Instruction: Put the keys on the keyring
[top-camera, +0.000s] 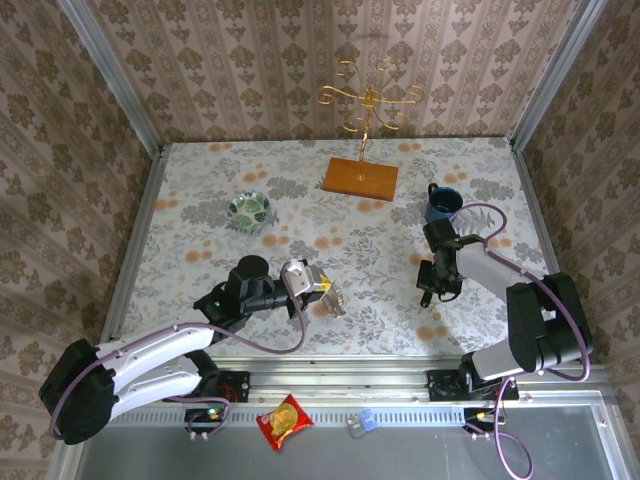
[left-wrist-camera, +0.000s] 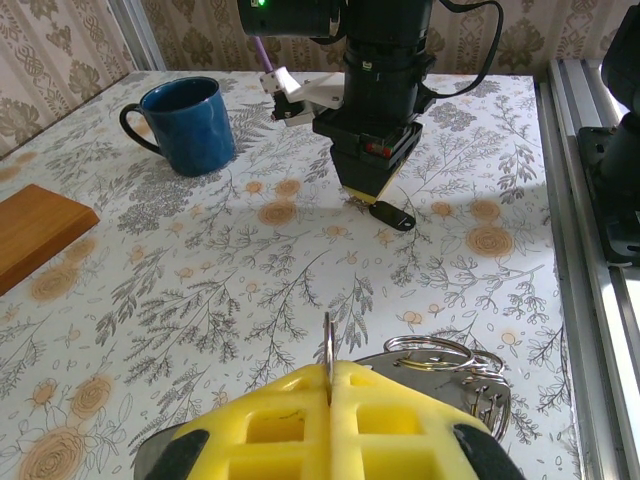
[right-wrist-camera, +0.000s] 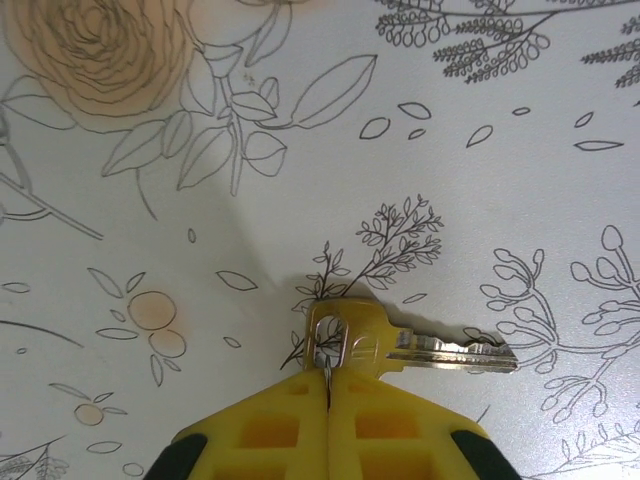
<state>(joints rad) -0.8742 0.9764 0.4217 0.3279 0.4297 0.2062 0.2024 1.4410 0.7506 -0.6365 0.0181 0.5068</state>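
Right pincer (right-wrist-camera: 328, 390) is clenched on the head of a key (right-wrist-camera: 440, 350) at lower centre, with the blade flat on the table (right-wrist-camera: 500, 150). Left pincer (left-wrist-camera: 330, 385) is clamped on the metal ring of the keyring (left-wrist-camera: 440, 355) at bottom centre.

Judgement: lift the key level, keep the head hole clear, and meet the ring's split squarely.

Viewed from my remote station, no lettering can be read here: the small stamp on the head of the key (right-wrist-camera: 350, 340) is too faint to make out, and the print on the red snack packet (top-camera: 285, 421) is a blur.
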